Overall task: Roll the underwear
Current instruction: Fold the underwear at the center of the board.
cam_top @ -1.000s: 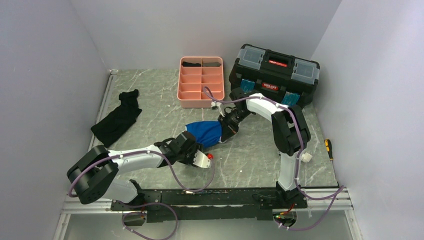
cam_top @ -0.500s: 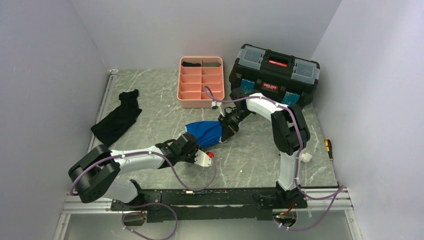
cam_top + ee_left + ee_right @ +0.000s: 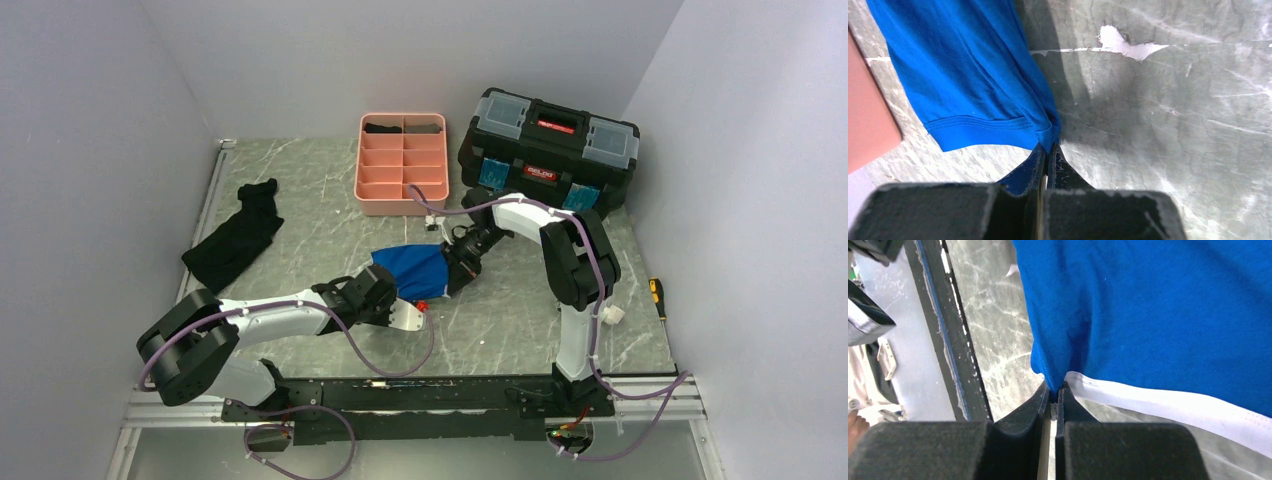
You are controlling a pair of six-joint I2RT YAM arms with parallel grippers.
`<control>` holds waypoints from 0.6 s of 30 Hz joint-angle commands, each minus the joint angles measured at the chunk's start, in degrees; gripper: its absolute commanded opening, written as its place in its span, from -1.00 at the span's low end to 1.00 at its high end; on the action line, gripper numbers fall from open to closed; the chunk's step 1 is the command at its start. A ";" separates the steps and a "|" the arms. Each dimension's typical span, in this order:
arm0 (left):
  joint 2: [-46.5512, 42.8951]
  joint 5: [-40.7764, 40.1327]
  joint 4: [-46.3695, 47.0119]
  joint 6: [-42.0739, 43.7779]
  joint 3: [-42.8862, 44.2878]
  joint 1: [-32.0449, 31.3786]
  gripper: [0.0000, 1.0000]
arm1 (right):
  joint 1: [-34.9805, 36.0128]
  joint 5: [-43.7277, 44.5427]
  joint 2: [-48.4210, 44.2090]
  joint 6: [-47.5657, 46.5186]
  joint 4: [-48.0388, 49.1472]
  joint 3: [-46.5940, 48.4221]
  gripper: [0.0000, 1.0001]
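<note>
While the small bright-blue fabric underwear (image 3: 412,268) lies mid-frame in the top view on the grey marble-patterned bench (image 3: 520,310), the left end effector (image 3: 1047,149) pinches its lower-left hemmed corner, jaws closed on cloth. The right end effector (image 3: 1054,390) clamps the white-banded right edge.

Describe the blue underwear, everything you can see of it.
The underwear is a small bright-blue garment of soft, thin fabric, with a white waistband along one edge and a stitched blue hem at another. It is spread between the two arms, mid-table, in front of the pink tray, not yet rolled. The left gripper is shut on a corner by the hem; the right gripper is shut on the edge by the waistband. Whether it touches the table is unclear.
</note>
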 commanded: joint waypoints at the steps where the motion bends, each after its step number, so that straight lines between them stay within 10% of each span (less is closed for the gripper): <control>1: -0.45 2.98 -5.32 -3.40 2.96 -0.24 -1.00 | 0.83 -0.92 -3.68 -4.20 -2.15 -4.32 -1.00; 18: -1.56 22.56 -27.72 -7.64 14.60 -0.12 -1.00 | 2.74 -3.99 -10.30 -6.73 -6.83 -10.84 -1.00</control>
